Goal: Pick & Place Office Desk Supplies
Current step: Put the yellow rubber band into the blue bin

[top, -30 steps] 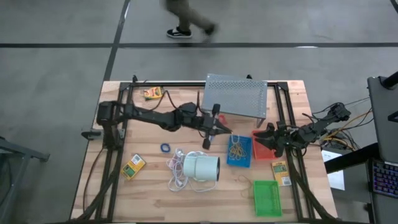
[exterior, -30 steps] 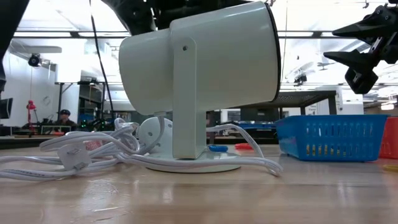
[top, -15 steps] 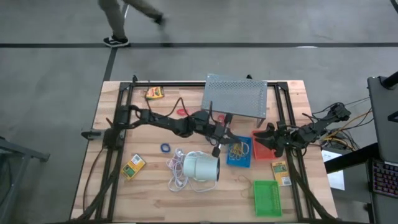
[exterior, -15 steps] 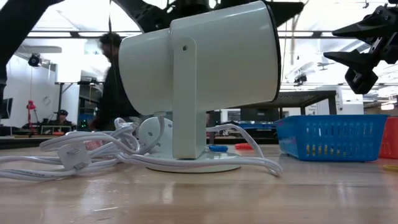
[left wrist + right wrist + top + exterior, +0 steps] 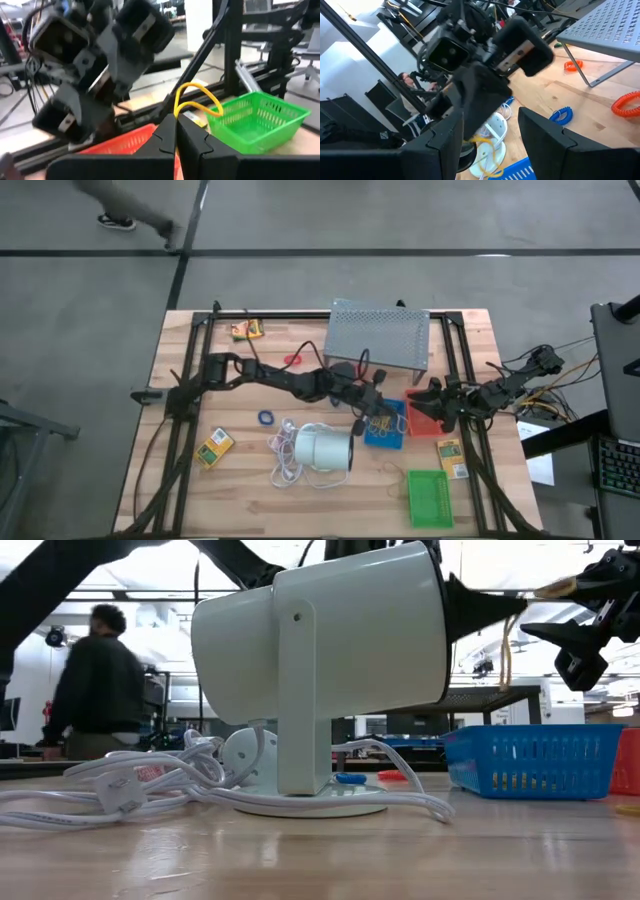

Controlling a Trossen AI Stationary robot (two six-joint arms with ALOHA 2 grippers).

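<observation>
My left gripper (image 5: pixel 379 409) reaches level across the table's middle, over the blue tray (image 5: pixel 385 426) that holds tan rubber bands. It is shut on one tan rubber band (image 5: pixel 198 98). In the low view its tip (image 5: pixel 492 607) pokes out from behind the white cylinder (image 5: pixel 320 670), above the blue tray (image 5: pixel 535 760). My right gripper (image 5: pixel 417 402) stands open over the red tray (image 5: pixel 428 418), facing the left one. A green tray (image 5: pixel 430 498) rests flat near the front edge. A red loop (image 5: pixel 293 360) and a blue loop (image 5: pixel 266 418) lie on the wood. My left gripper pinches the rubber band's end (image 5: pixel 176 113) between its two shut fingertips. The fingers come level from the table's left. The loop curls out past the tips and hangs slack (image 5: pixel 505 652), lifted clear above the blue tray.
A grey perforated stand (image 5: pixel 380 335) rises at the far middle. The white cylinder (image 5: pixel 325 448) and its cord lie just near-left of the blue tray. Yellow boxes lie at the far left (image 5: pixel 245 330), near left (image 5: pixel 214 446) and right (image 5: pixel 451 455). A person walks beyond the table (image 5: pixel 95 680).
My left gripper has gone toward the table's right edge and sunk, from beside the stand's left corner to above the blue tray. Its tip and the hanging rubber band have come out from behind the white cylinder in the low view. A person has walked past behind the table.
</observation>
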